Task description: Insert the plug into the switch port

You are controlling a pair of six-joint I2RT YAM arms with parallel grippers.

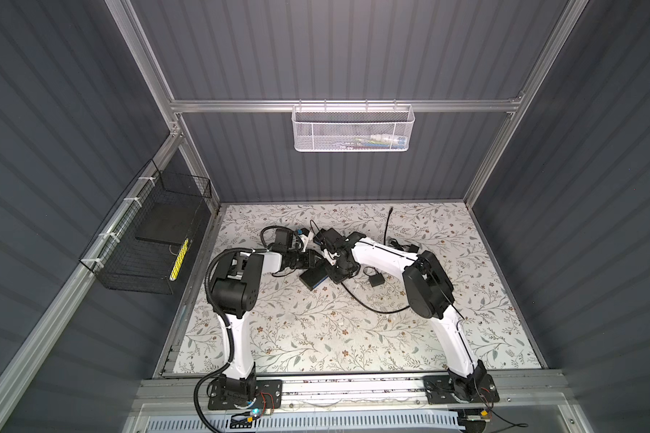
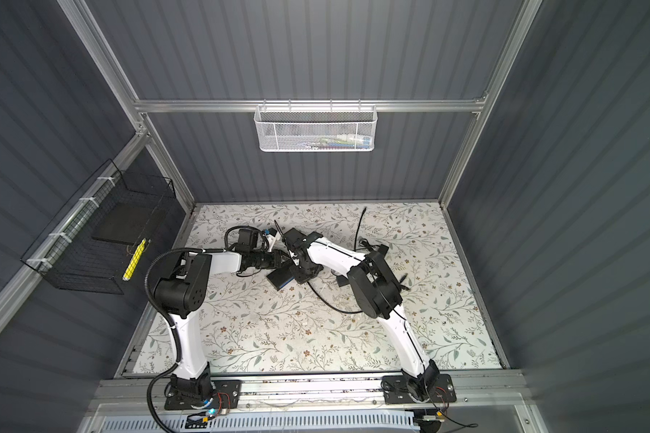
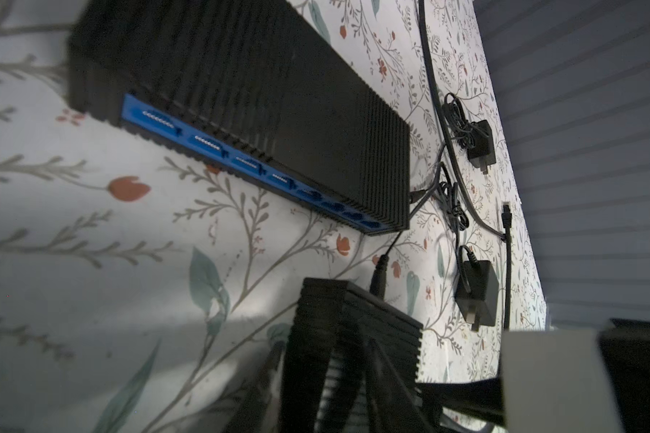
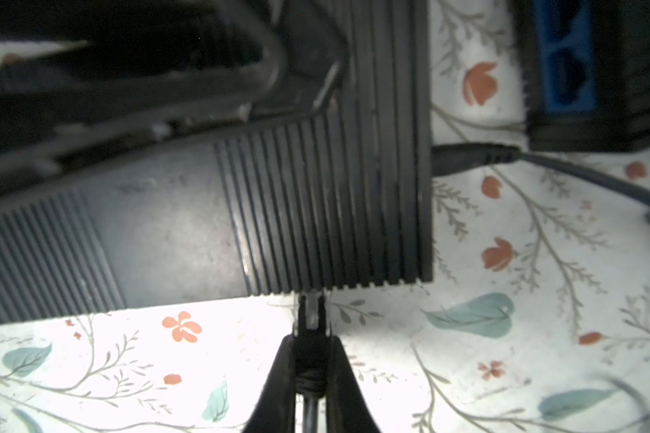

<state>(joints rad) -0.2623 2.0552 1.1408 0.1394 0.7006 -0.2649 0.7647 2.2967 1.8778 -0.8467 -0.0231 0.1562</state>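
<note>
Right tool [image 4: 310, 345]: nearly closed, its two black fingers [image 4: 278, 369] pinching the clear-tipped black cable plug [image 4: 310, 318] from both sides.
Plug position: it projects straight ahead of the fingertips, and its clear tip touches the long edge of the flat black ribbed plastic switch box [image 4: 316, 206].
Switch port: hidden under that edge in the right wrist view, so how far the plug has entered cannot be told.
Box position: held just off the floral-patterned desk [image 1: 316, 337] by the left tool, directly ahead of the right tool and beneath both wrists in both top views.
Box appearance: fine parallel ribs at each end and a smooth grey-black middle panel. A black barrel power connector [image 4: 470, 159] sits in one short side.
Left tool [image 2: 284, 258]: at the opposite end of the box. Its opening cannot be told.
Second box: a larger black ribbed switch with a blue port face [image 3: 241, 93] lies just beside the first.
Cable: a black cord [image 4: 310, 408] runs back between the fingers.
</note>
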